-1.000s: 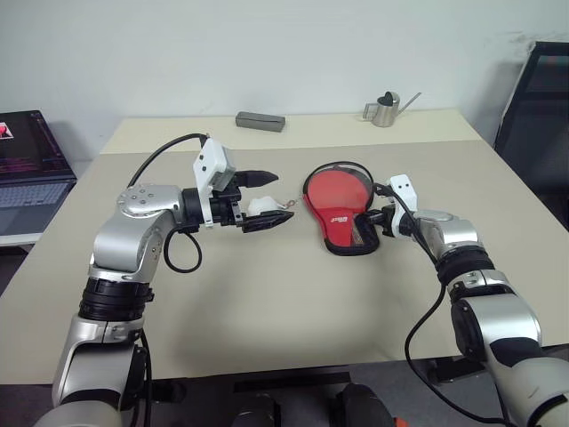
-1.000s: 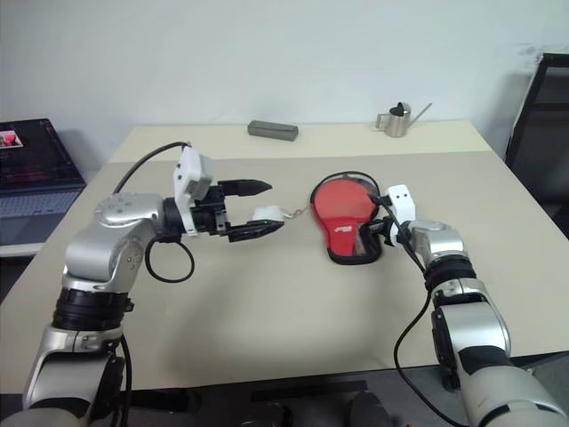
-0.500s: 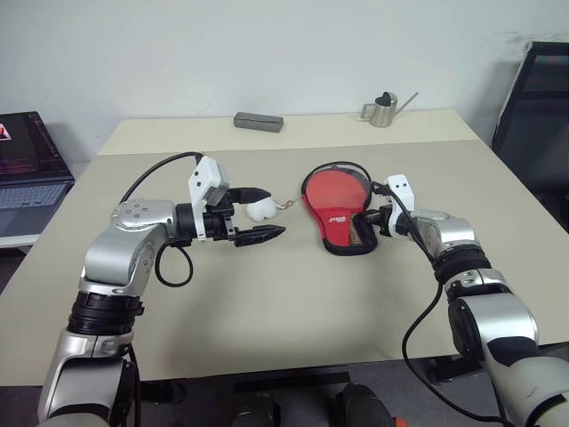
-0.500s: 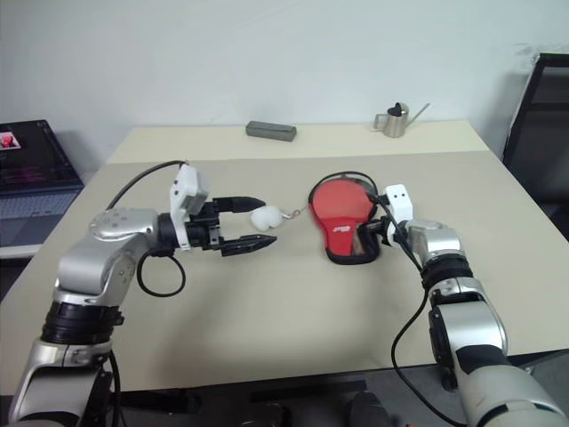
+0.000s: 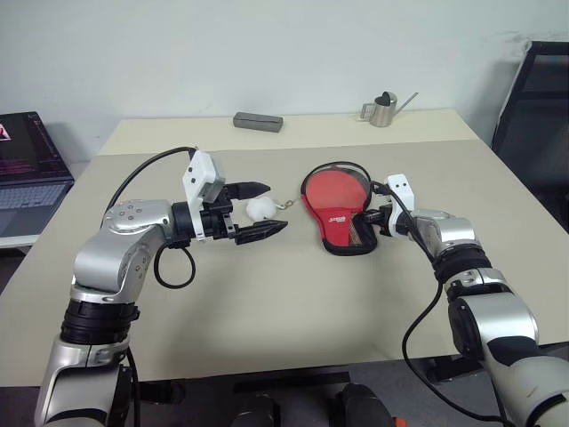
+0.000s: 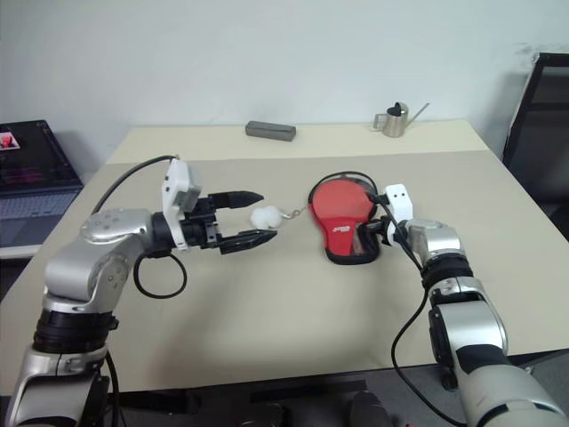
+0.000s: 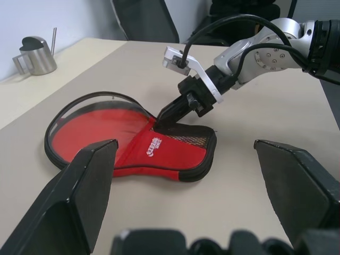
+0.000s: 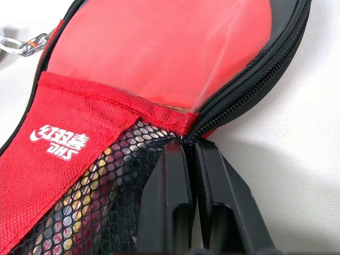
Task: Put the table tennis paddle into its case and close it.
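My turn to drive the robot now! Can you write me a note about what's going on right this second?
Left gripper: open, empty, near the white pom-pom.
Right gripper: shut on the case at its mesh pocket, pinning it to the table.
Done: the table tennis paddle lies inside the case.
Left: pull the zipper on along the handle end with the right gripper; the round end looks zipped.

The case (image 5: 339, 212) hides the paddle's handle (mesh blurs it).
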You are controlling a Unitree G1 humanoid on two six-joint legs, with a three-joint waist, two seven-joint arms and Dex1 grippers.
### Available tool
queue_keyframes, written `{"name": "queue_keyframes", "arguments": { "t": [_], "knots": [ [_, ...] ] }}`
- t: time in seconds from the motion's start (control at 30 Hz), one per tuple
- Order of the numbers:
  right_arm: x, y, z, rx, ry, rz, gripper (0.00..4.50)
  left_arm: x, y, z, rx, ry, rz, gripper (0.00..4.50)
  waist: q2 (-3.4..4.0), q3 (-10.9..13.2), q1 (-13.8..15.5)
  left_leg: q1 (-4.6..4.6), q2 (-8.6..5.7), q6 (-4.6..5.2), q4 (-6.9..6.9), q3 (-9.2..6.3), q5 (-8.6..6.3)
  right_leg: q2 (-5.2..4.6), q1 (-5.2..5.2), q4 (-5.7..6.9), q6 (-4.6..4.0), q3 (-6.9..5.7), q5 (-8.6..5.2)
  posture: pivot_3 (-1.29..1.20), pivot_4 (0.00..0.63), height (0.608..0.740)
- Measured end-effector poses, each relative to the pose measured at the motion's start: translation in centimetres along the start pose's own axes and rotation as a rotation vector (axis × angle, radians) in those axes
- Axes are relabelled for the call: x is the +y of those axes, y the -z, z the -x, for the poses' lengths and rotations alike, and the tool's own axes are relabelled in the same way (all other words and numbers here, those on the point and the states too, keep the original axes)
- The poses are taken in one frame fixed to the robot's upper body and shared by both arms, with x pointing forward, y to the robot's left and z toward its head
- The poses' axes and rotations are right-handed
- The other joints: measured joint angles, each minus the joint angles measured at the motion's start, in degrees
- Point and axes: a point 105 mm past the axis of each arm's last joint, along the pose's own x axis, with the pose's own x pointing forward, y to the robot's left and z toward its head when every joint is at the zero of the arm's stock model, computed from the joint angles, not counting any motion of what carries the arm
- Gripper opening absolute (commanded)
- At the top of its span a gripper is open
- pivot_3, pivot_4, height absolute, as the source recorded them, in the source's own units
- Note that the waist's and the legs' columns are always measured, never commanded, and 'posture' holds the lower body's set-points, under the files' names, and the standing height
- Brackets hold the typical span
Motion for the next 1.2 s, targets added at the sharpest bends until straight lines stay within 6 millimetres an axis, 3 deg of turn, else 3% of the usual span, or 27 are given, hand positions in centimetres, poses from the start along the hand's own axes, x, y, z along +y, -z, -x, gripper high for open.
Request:
{"name": "queue_keyframes", "arguments": {
  "t": [0.6, 0.83, 1.2],
  "knots": [
    [0.3, 1.4, 4.0, 0.062, 0.001, -0.015, 0.01, -3.1, 0.4, 0.7, 0.044, 0.126, 0.062, 4.5, 0.02, 0.02, 1.55, -0.18, 0.04, -0.01, -0.29, -0.02, -0.01, 0.0, -0.1, -0.48, 0.0, -0.05, -0.01, 0.0, 0.15, 0.74],
    [1.5, 3.0, 6.2, 0.091, -0.011, -0.041, 0.01, -5.0, 0.6, 1.1, 0.049, 0.224, 0.082, 4.5, 0.03, 0.02, 1.77, -0.28, 0.07, 0.0, -0.32, -0.06, -0.04, 0.0, -0.08, -0.74, 0.0, -0.1, 0.0, 0.0, 0.15, 0.74],
    [3.1, 5.1, 8.8, 0.147, -0.026, -0.067, 0.01, -6.3, 0.8, 1.6, 0.074, 0.32, 0.087, 4.5, 0.03, 0.02, 2.04, -0.29, 0.08, 0.04, -0.34, -0.04, -0.07, 0.0, -0.06, -0.82, 0.0, -0.1, -0.01, 0.0, 0.15, 0.74]
  ]
}}
